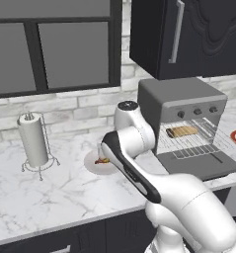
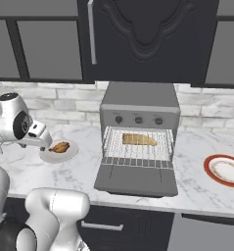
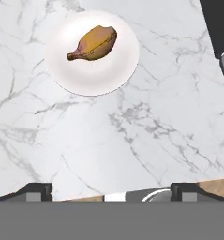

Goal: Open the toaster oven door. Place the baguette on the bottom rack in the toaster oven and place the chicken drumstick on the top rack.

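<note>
The toaster oven (image 2: 138,103) stands on the counter with its door (image 2: 135,179) folded down flat. Inside, the baguette (image 2: 139,139) lies on a silver wire rack (image 2: 138,153); whether that is the bottom rack or the top rack I cannot tell. The same baguette (image 1: 181,131) shows behind the open door (image 1: 198,165). The chicken drumstick (image 3: 93,43) rests on a white plate (image 3: 92,77) to the left of the oven. My gripper (image 3: 115,191) hovers open over bare marble short of the plate, with nothing between its fingers. The drumstick (image 2: 59,146) lies ahead and a little left of my hand.
A paper towel holder (image 1: 33,141) stands at the back left of the marble counter. A red-rimmed plate (image 2: 225,170) sits right of the oven. A dark wall cabinet (image 2: 148,39) hangs above the oven. My own arm (image 1: 134,168) blocks part of the white plate.
</note>
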